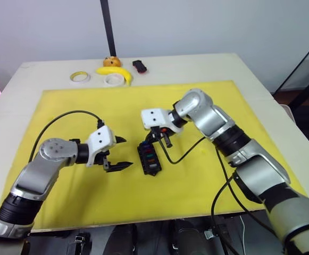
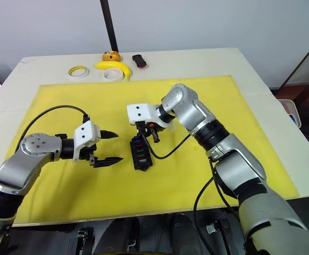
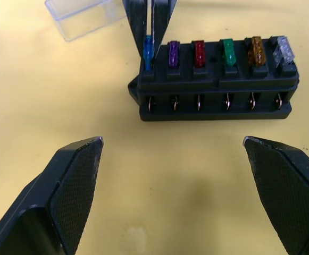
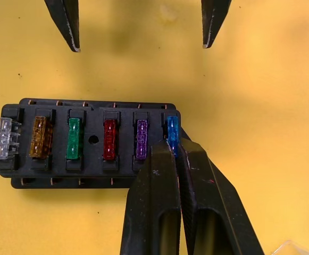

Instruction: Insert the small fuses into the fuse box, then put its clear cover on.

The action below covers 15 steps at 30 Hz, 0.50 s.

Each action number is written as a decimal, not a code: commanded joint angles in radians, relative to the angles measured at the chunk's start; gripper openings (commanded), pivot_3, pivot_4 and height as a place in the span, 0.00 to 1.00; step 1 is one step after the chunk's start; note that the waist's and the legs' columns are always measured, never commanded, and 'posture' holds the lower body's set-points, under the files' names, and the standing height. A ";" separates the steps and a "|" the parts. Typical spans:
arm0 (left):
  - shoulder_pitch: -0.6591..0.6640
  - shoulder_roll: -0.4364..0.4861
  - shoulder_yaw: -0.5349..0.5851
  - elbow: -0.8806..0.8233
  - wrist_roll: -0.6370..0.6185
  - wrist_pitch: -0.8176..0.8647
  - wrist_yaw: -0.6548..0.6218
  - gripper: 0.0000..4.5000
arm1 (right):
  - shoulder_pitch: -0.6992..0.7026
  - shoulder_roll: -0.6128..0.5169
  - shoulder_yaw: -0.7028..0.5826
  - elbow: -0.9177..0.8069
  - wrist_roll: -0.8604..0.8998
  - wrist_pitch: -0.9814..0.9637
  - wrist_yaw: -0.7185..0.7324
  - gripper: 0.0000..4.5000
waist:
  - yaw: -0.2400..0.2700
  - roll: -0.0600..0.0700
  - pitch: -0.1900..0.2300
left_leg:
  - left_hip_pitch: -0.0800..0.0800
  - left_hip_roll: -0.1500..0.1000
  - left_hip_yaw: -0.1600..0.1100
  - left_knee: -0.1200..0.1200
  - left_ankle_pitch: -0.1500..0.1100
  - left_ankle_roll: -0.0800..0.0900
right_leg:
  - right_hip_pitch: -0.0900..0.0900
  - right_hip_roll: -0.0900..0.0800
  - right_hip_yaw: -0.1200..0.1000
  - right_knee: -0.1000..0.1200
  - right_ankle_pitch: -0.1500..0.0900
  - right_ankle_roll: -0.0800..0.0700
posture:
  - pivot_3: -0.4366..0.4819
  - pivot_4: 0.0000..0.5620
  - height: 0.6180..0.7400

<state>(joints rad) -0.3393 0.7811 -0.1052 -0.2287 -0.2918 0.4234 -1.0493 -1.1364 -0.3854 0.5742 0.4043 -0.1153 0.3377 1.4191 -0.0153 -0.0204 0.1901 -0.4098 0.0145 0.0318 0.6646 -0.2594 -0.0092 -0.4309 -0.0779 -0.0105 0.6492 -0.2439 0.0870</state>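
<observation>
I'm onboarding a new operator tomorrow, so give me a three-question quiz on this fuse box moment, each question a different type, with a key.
1. True or false: the left hand is closed around the fuse box.
2. Multiple choice: which fuse do the right hand's fingers pinch? A) the red fuse B) the blue fuse C) the grey fuse
3. Fill in: the clear cover lies on the yellow ____, beside the box rather than on it.

Key: 1 false, it hangs open and apart from the box; 2 B; 3 mat.
</observation>
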 commanded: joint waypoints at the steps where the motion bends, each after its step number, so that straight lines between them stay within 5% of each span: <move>1: -0.017 0.002 0.005 -0.006 0.001 -0.017 -0.008 0.99 | 0.006 -0.005 -0.008 -0.040 -0.012 0.012 -0.003 0.00 | 0.000 0.000 0.000 | 0.000 0.000 0.000 0.000 0.000 0.000 | 0.000 0.000 0.000 0.000 0.000 0.000 | 0.48 0.27 1.00; 4: -0.018 0.003 0.003 -0.003 0.003 -0.016 -0.012 0.99 | 0.007 -0.007 -0.009 -0.046 -0.012 0.016 -0.003 0.00 | 0.000 0.000 0.000 | 0.000 0.000 0.000 0.000 0.000 0.000 | 0.000 0.000 0.000 0.000 0.000 0.000 | 0.48 0.27 1.00; 9: -0.021 0.003 0.002 -0.001 0.007 -0.018 -0.016 1.00 | 0.009 -0.011 -0.013 -0.070 0.000 0.042 0.010 0.43 | 0.000 0.000 0.000 | 0.000 0.000 0.000 0.000 0.000 0.000 | 0.000 0.000 0.000 0.000 0.000 0.000 | 0.48 0.27 1.00; 15: -0.026 0.003 0.004 0.007 0.014 -0.023 -0.021 1.00 | -0.005 -0.004 -0.031 -0.074 0.011 0.063 0.000 0.43 | 0.000 0.000 0.000 | 0.000 0.000 0.000 0.000 0.000 0.000 | 0.000 0.000 0.000 0.000 0.000 0.000 | 0.48 0.27 1.00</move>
<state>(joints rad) -0.3491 0.7812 -0.1055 -0.2135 -0.2828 0.4218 -1.0666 -1.1227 -0.3918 0.5720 0.3552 -0.1128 0.3977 1.4200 -0.0153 -0.0204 0.1901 -0.4098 0.0143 0.0317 0.6645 -0.2594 -0.0092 -0.4308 -0.0777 -0.0105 0.6493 -0.2439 0.0870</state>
